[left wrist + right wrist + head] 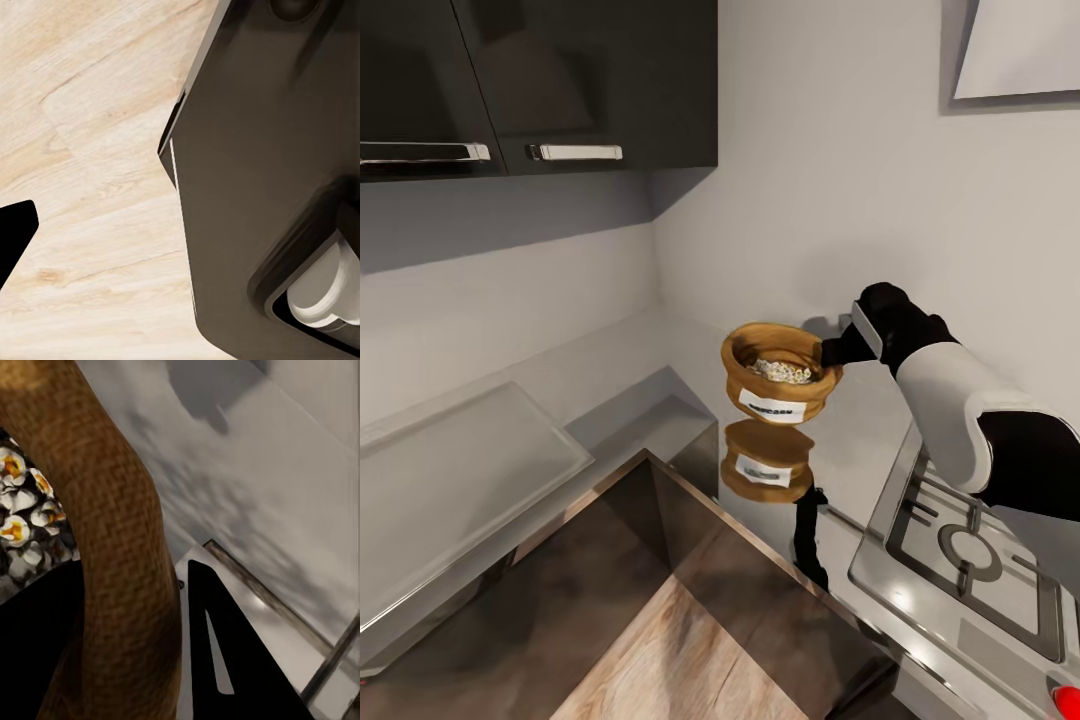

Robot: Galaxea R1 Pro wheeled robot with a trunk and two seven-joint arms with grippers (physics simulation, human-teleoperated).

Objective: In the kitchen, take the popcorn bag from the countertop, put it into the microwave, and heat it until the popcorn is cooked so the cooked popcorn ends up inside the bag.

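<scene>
The small squat tan-brown burlap popcorn bag [781, 374], with rolled rim and a white label, is held in the air above the glossy grey reflective countertop [610, 390], clear of its surface; its mirror image shows in the slab directly below. Pale whitish-yellow popcorn [781, 371] lies heaped inside the bag. The right gripper [835, 352], black, on a white and black arm reaching in from the right, is clamped on the bag's right rim. In the right wrist view the thick woven rim of the bag [112, 547] passes between the fingers, one dark finger [225, 660] lying outside the rim, with popcorn [26, 521] showing inside.

To the right, near the arm, sits the steel gas hob [960, 560] with grates, set into the countertop. Dark glossy wall cabinets [540, 80] with metal handles hang at far left, and a flat grey range hood [1015, 50] is at far right. Light wood floor [680, 650] shows at the near edge.

The left wrist view shows light wood floor [90, 150] and a dark robot body part [262, 172]; whether the left gripper is open or closed cannot be told.
</scene>
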